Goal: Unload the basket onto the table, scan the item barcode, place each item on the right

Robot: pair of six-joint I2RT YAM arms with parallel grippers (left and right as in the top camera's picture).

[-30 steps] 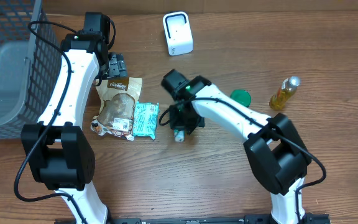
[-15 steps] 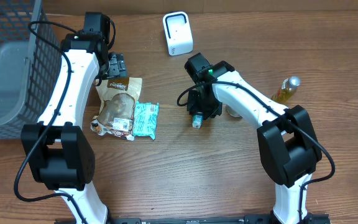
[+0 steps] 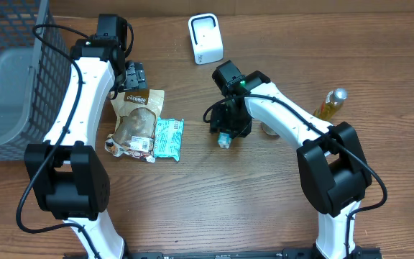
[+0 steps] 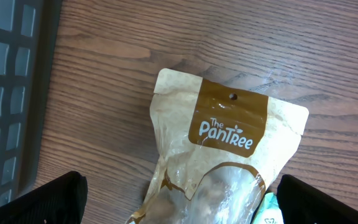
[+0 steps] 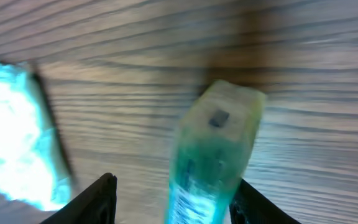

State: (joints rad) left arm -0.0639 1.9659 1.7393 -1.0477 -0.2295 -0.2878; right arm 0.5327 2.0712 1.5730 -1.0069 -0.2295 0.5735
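Note:
A small translucent green tube (image 3: 224,139) lies on the wooden table below my right gripper (image 3: 229,124). In the right wrist view the tube (image 5: 215,155) sits between the parted jaws of the gripper (image 5: 174,184), close against the right finger (image 5: 253,202) with a clear gap to the left finger (image 5: 98,200). The white barcode scanner (image 3: 205,39) stands at the back of the table, well beyond the tube. My left gripper (image 3: 136,75) hangs wide open over the top of a brown PanTree pouch (image 4: 229,146), holding nothing.
A teal packet (image 3: 168,137) lies beside the brown pouch (image 3: 139,119), left of the tube. A grey wire basket (image 3: 6,72) fills the far left. A small bottle of yellow liquid (image 3: 329,106) stands at the right.
My right arm carried the tube rightward, away from the teal packet, and its jaws have parted from shut. The left arm has not moved.

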